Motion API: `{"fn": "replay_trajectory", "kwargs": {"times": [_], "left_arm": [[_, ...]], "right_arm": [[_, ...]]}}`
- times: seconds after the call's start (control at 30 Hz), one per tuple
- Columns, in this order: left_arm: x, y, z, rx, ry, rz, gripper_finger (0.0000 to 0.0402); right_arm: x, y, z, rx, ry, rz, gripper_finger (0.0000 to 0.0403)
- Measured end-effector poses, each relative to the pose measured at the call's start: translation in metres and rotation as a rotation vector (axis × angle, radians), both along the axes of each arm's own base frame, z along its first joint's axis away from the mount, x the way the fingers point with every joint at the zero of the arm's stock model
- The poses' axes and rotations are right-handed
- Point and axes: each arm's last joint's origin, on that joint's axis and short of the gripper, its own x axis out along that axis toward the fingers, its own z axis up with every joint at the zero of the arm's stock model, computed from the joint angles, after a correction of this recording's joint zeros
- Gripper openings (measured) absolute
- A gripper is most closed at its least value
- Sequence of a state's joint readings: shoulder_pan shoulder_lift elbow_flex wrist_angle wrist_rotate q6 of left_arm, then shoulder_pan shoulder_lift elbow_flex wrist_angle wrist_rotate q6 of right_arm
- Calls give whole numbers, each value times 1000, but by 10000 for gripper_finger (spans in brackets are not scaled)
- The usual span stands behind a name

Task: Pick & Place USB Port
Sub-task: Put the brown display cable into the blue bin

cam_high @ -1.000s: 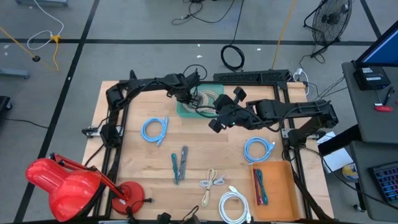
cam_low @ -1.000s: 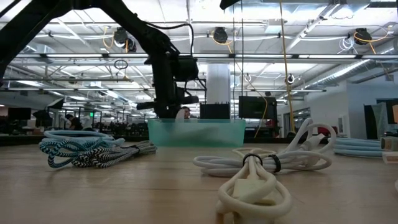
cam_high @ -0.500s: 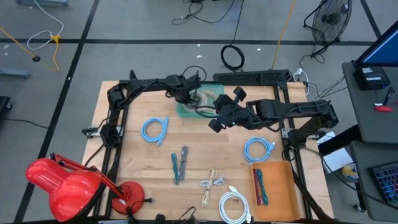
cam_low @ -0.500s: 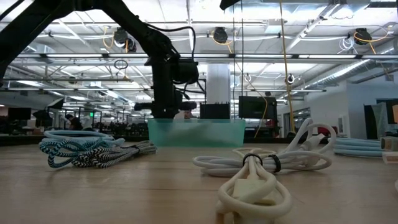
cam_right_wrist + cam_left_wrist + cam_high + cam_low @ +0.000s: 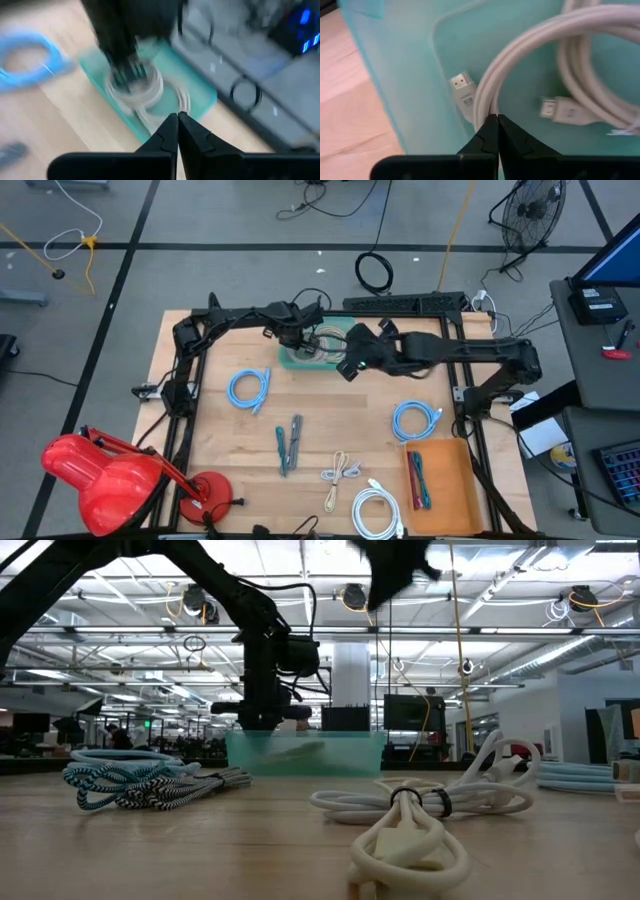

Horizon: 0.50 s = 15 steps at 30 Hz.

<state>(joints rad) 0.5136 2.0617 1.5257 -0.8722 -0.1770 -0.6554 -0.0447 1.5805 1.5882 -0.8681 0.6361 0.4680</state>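
A teal bin [image 5: 292,358] stands at the table's far middle; it also shows in the low view [image 5: 305,753]. A white cable [image 5: 520,55] lies coiled in it, with one plug [image 5: 462,92] against the bin's wall. My left gripper [image 5: 492,117] is shut and points down into the bin [image 5: 303,340], its tips at the cable's loop. My right gripper [image 5: 176,116] is shut and hangs in the air at the bin's near right corner [image 5: 347,368], holding nothing. My left gripper comes from above, pointing steeply down into the bin. Its shut fingertips [image 5: 485,131] meet the lower bend of the white cable's loop [image 5: 481,112]. The fingers hide whether any of the cable is caught between them. The coil lies on the bin's floor.
Two blue cable coils [image 5: 248,388] [image 5: 414,420] lie mid-table. Nearer are teal-grey cables [image 5: 287,442], a beige cable [image 5: 340,472] and a white coil [image 5: 375,510]. A brown tray [image 5: 450,465] sits at the near right, a red lamp [image 5: 100,475] at the near left.
My right gripper, still shut, has swung down and toward the far edge, to the teal bin's near right corner. My left gripper has tipped a little in the bin. The bin has slid slightly toward the table's left.
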Motion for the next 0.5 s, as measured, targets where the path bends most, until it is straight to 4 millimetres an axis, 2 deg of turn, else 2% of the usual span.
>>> {"fn": "replay_trajectory", "kwargs": {"times": [0.13, 0.27, 0.4, 0.5], "left_arm": [[3, -2, 0, -6, -29, -6, 0], [4, -3, 0, -4, -33, -6, 0], [4, -3, 0, -9, -25, -2, 0], [-2, -6, -1, -22, 29, 43, 0]], "right_arm": [[0, -32, -55, 145, 13, 5, 0], [-7, -48, -97, 261, -30, -28, 0], [-16, -58, -115, 301, -14, -67, 0], [-17, -62, -116, 291, -24, -64, 0]]}}
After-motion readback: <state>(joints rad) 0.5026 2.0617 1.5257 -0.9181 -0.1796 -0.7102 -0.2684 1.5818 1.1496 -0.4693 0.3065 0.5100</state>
